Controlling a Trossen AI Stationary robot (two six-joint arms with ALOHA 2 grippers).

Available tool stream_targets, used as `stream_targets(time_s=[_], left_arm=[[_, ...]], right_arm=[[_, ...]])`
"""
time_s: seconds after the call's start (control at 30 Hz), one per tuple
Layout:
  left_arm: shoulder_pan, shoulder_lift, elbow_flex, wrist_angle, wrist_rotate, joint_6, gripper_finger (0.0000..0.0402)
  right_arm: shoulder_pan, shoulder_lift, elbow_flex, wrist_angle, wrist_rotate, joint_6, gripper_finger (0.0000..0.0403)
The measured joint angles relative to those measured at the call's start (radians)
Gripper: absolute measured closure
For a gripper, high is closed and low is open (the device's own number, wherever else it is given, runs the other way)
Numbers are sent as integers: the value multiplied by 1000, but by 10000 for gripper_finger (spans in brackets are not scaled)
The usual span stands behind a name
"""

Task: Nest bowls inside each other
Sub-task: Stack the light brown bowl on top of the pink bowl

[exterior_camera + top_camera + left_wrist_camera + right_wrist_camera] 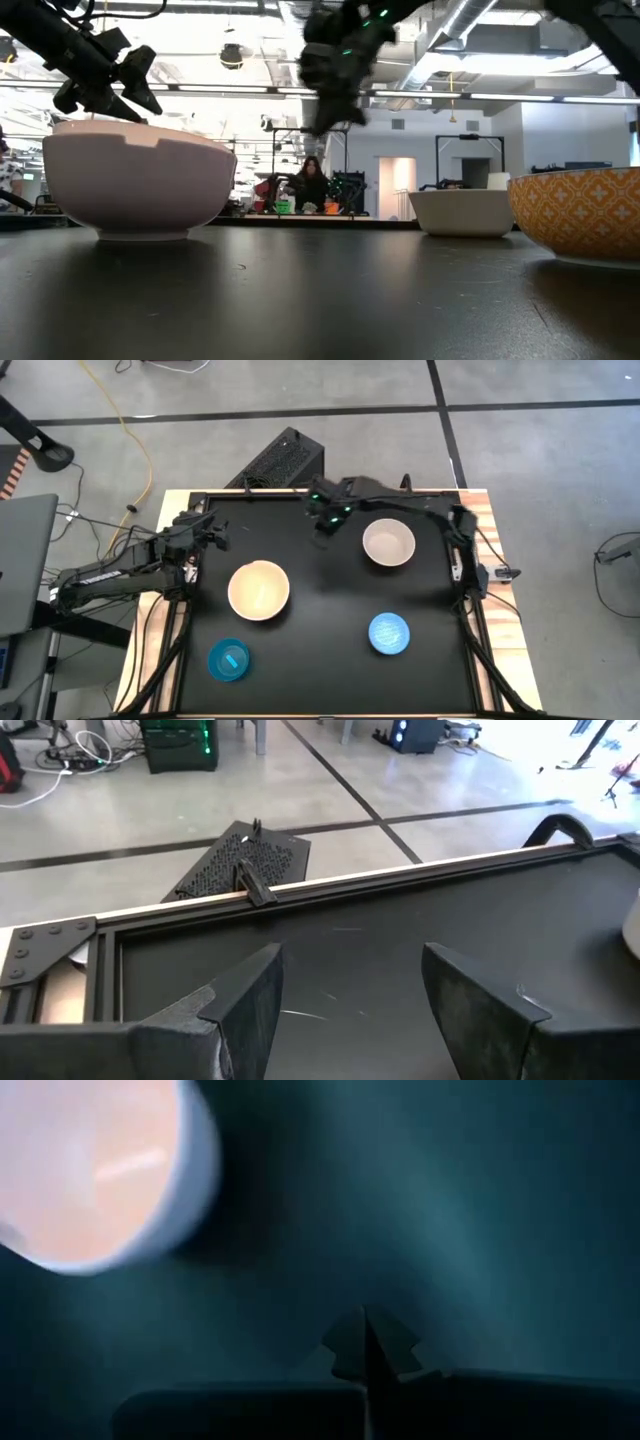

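Observation:
Several bowls stand apart on the black table, each on its base. A beige bowl (259, 590) (140, 185) is left of centre. A white bowl (388, 543) (462, 212) is at the far right. A sky-blue patterned bowl (389, 633) (580, 215) is at the near right and a cyan-teal bowl (229, 660) at the near left. My right gripper (325, 523) (365, 1345) hangs shut above the table's far middle, between the beige and white bowls, holding nothing. A pale bowl (90, 1170) lies ahead of it. My left gripper (216, 538) (350, 1000) waits open at the far left.
A raised frame (300, 890) borders the table. A black perforated box (282, 460) lies on the floor past the far edge. A laptop (25, 560) sits to the left of the table. A person (312, 185) sits far back in the room.

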Motion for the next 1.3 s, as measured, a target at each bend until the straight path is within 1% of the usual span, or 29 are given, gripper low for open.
stream_targets(time_s=[0.1, 0.2, 0.3, 0.4, 0.47, 0.6, 0.67, 0.8, 0.93, 1.07, 1.13, 1.2, 1.3], left_arm=[[0, 0, 0, 0, 0, -11, 173], [0, 0, 0, 0, 0, -19, 173], [0, 0, 0, 0, 0, -22, 173], [0, 0, 0, 0, -1, -22, 173], [0, 0, 0, 0, -2, -22, 173], [0, 0, 0, 0, -2, -22, 173], [0, 0, 0, 0, -2, -22, 173], [0, 0, 0, 0, -2, -22, 173], [0, 0, 0, 0, -2, -22, 173], [0, 0, 0, 0, -2, -22, 173], [0, 0, 0, 0, -2, -22, 173], [0, 0, 0, 0, -2, -22, 173], [0, 0, 0, 0, -2, -22, 173]], right_arm=[[-58, -112, -131, -17, 25, -23, 396], [-134, -240, -322, 35, 36, -1, 399], [-213, -377, -519, 89, 61, 78, 399], [-279, -487, -683, 103, 110, 174, 393], [-310, -550, -769, 104, 160, 229, 385], [-350, -642, -885, 108, 263, 298, 358], [-370, -663, -927, 109, 285, 336, 339], [-401, -683, -996, 120, 282, 352, 297], [-412, -661, -1051, 146, 278, 352, 254], [-412, -620, -1089, 179, 278, 353, 221], [-405, -597, -1096, 210, 270, 354, 213], [-393, -572, -1098, 233, 256, 355, 213], [-369, -543, -1099, 270, 241, 366, 238]])
